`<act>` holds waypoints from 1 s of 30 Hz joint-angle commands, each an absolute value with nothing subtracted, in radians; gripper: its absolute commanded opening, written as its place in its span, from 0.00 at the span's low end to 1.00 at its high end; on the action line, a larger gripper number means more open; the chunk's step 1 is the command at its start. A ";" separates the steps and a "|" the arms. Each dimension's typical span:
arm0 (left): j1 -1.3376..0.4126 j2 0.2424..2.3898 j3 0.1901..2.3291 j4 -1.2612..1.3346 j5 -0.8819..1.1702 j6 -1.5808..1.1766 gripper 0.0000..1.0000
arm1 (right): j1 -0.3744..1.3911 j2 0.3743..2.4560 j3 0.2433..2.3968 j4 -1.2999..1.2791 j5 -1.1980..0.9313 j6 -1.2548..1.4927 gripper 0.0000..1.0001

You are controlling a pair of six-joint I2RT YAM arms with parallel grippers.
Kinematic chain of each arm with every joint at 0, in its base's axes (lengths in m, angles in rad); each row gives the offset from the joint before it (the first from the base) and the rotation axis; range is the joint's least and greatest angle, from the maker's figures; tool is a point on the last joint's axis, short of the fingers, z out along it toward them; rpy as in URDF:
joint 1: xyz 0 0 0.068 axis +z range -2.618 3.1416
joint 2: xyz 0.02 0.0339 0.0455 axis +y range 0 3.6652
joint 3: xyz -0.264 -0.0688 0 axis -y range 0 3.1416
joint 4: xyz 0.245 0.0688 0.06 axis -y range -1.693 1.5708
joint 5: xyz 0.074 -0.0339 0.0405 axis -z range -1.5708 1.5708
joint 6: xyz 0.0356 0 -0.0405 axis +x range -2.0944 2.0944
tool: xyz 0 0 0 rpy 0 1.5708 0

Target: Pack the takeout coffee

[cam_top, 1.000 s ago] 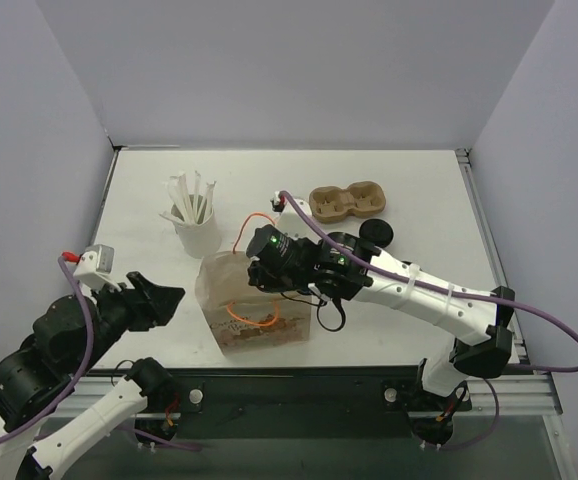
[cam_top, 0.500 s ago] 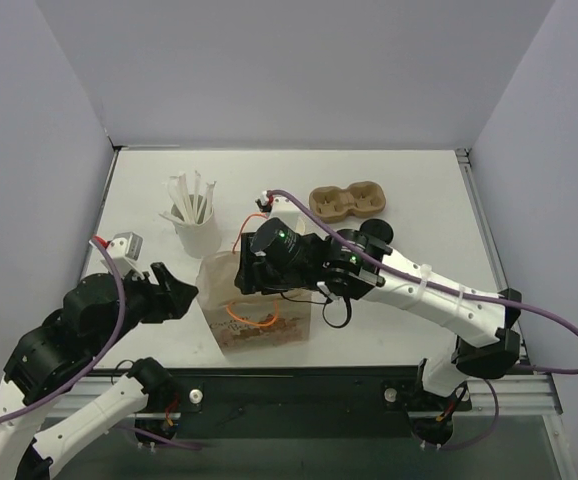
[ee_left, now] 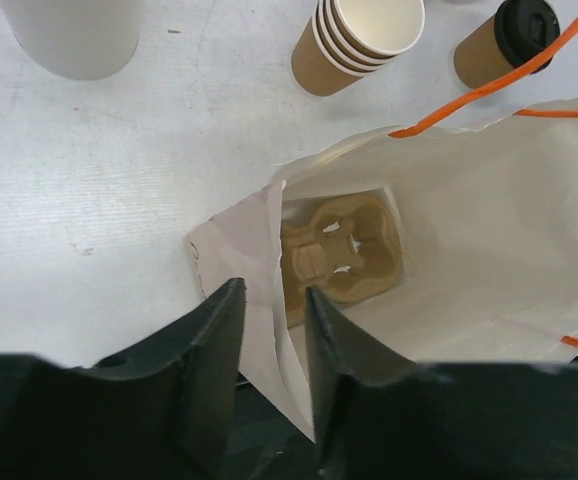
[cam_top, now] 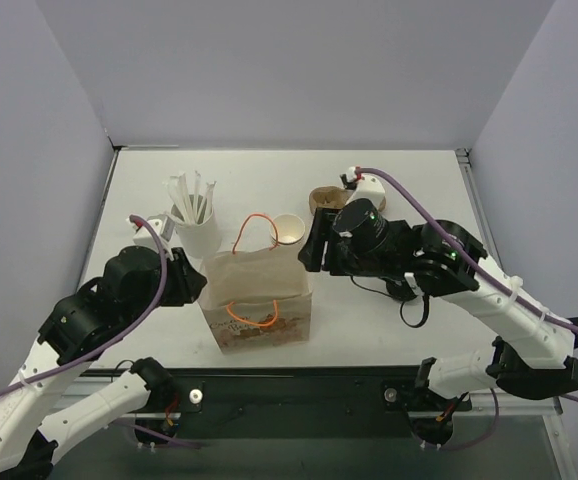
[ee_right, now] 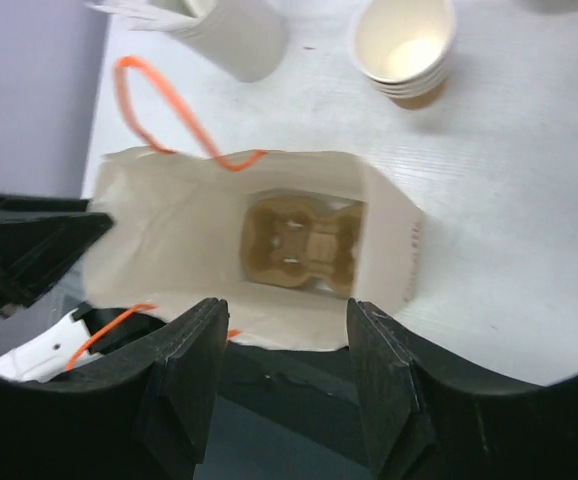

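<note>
The takeout coffee (ee_left: 506, 42), a tan cup with a black lid, stands on the table behind the paper bag (cam_top: 256, 290); in the top view my right arm hides it. The bag stands open, with a tan pulp cup carrier (ee_left: 341, 252) lying on its bottom; the carrier also shows in the right wrist view (ee_right: 299, 240). My left gripper (ee_left: 272, 300) is open, and its jaws straddle the bag's left wall (cam_top: 195, 279). My right gripper (ee_right: 284, 340) is partly open and empty, above the bag's right rim (cam_top: 314, 250).
A nested stack of tan cups (cam_top: 289, 228) stands behind the bag. A white cup of stirrers (cam_top: 197, 228) stands at the back left. A second pulp carrier (cam_top: 321, 197) lies behind my right arm. The bag's back orange handle sticks up; the front one hangs down.
My right gripper has pulled up and to the right, out of the bag's mouth. My left gripper has moved right onto the bag's left wall. The cup stack has come into view.
</note>
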State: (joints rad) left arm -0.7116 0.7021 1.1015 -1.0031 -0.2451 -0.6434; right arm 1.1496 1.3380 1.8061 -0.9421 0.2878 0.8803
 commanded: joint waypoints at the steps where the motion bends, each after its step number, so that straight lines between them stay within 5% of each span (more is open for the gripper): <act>1: -0.707 0.744 1.175 -0.913 -0.216 -0.607 0.32 | 1.037 1.328 1.732 -1.058 0.249 0.859 0.52; 6: -0.706 0.801 1.198 -0.899 -0.192 -0.600 0.00 | 1.003 1.391 1.741 -1.060 0.184 0.819 0.52; 13: -0.707 0.819 1.181 -0.876 -0.170 -0.630 0.00 | 0.971 1.436 1.703 -1.058 0.173 0.801 0.43; 18: -0.707 0.819 1.244 -0.900 -0.179 -0.647 0.00 | 0.959 1.436 1.758 -1.087 0.179 0.776 0.00; 30: -0.707 0.811 1.206 -0.931 -0.185 -0.687 0.00 | 0.954 1.410 1.699 -1.101 0.219 0.787 0.00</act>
